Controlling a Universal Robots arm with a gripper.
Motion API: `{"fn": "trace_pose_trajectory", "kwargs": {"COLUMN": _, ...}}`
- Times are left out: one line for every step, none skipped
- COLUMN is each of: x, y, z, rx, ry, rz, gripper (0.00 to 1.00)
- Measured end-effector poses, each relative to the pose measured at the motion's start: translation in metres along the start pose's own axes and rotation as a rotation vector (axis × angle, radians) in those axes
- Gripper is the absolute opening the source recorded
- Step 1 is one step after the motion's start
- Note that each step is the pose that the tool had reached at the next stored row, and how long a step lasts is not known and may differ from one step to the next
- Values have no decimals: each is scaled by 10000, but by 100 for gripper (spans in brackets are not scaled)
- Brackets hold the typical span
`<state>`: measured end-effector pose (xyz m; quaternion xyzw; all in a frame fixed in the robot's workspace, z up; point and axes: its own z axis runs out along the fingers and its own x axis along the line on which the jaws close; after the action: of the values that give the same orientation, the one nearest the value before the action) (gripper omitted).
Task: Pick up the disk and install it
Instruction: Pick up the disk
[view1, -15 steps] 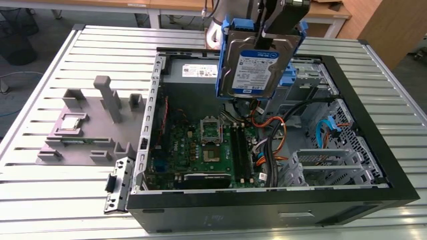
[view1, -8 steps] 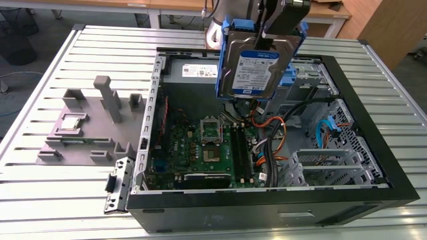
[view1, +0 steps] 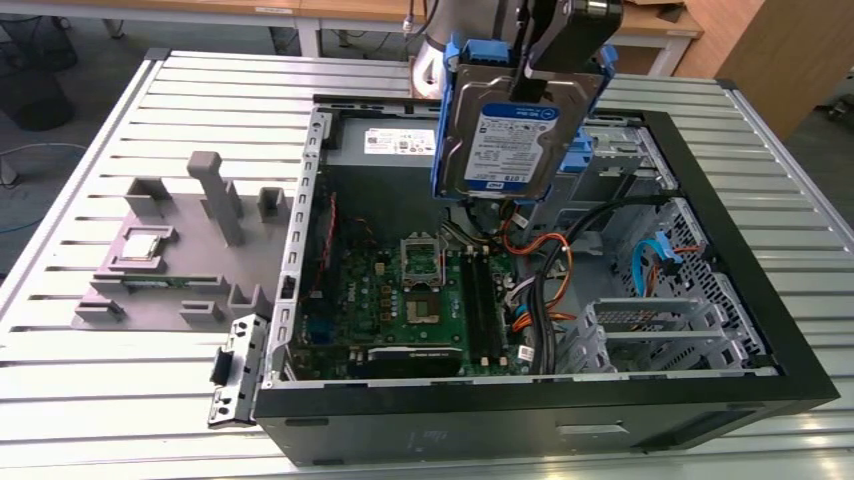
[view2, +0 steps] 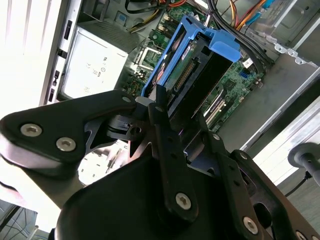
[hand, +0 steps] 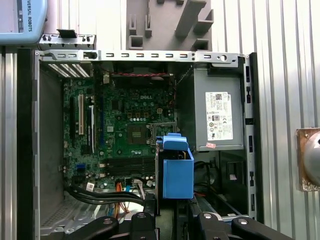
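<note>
The tool (view2: 175, 110) is clamped on the disk (view1: 514, 140), which hangs upright in the air over the open case (view1: 534, 398), above its motherboard (view1: 427, 300). The pickup looks done, but the disk sits in no bay yet. The case rests on the slatted desk (view1: 80, 400).
</note>
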<state>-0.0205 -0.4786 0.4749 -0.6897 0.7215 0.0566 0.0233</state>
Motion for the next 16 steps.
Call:
{"fn": "trace_pose_trajectory", "kwargs": {"x": 3, "y": 0, "z": 0, "rx": 0, "ry": 0, "rz": 0, "gripper": 35}}
{"fn": "trace_pose_trajectory", "kwargs": {"x": 4, "y": 0, "z": -1, "rx": 0, "ry": 0, "rz": 0, "gripper": 35}}
{"fn": "trace_pose_trajectory", "kwargs": {"x": 6, "y": 0, "z": -1, "rx": 0, "ry": 0, "rz": 0, "gripper": 35}}
{"fn": "trace_pose_trajectory", "kwargs": {"x": 9, "y": 0, "z": -1, "rx": 0, "ry": 1, "rz": -1, "gripper": 35}}
{"fn": "trace_pose_trajectory", "kwargs": {"x": 11, "y": 0, "z": -2, "rx": 0, "ry": 1, "rz": 0, "gripper": 35}}
{"fn": "trace_pose_trajectory", "kwargs": {"x": 14, "y": -1, "z": -2, "rx": 0, "ry": 0, "rz": 0, "gripper": 35}}
{"fn": "trace_pose_trajectory", "kwargs": {"x": 17, "y": -1, "z": -2, "rx": 0, "ry": 1, "rz": 0, "gripper": 35}}
{"fn": "trace_pose_trajectory", "kwargs": {"x": 21, "y": -1, "z": -3, "rx": 0, "ry": 1, "rz": 0, "gripper": 35}}
{"fn": "trace_pose_trajectory", "kwargs": {"x": 25, "y": -1, "z": -3, "rx": 0, "ry": 0, "rz": 0, "gripper": 35}}
{"fn": "trace_pose_trajectory", "kwargs": {"x": 29, "y": -1, "z": -4, "rx": 0, "ry": 1, "rz": 0, "gripper": 35}}
{"fn": "trace_pose_trajectory", "kwargs": {"x": 33, "y": -1, "z": -3, "rx": 0, "ry": -1, "rz": 0, "gripper": 35}}
{"fn": "trace_pose_trajectory", "kwargs": {"x": 37, "y": -1, "z": -4, "rx": -1, "ry": 0, "rz": 1, "gripper": 35}}
{"fn": "trace_pose_trajectory", "kwargs": {"x": 41, "y": -2, "z": -5, "rx": 0, "ry": 0, "rz": 0, "gripper": 35}}
{"fn": "trace_pose_trajectory", "kwargs": {"x": 45, "y": -2, "z": -5, "rx": 0, "ry": 1, "rz": 0, "gripper": 35}}
{"fn": "trace_pose_trajectory", "kwargs": {"x": 49, "y": -2, "z": -6, "rx": 0, "ry": 1, "rz": 0, "gripper": 35}}
{"fn": "trace_pose_trajectory", "kwargs": {"x": 54, "y": -2, "z": -6, "rx": 0, "ry": 0, "rz": 0, "gripper": 35}}
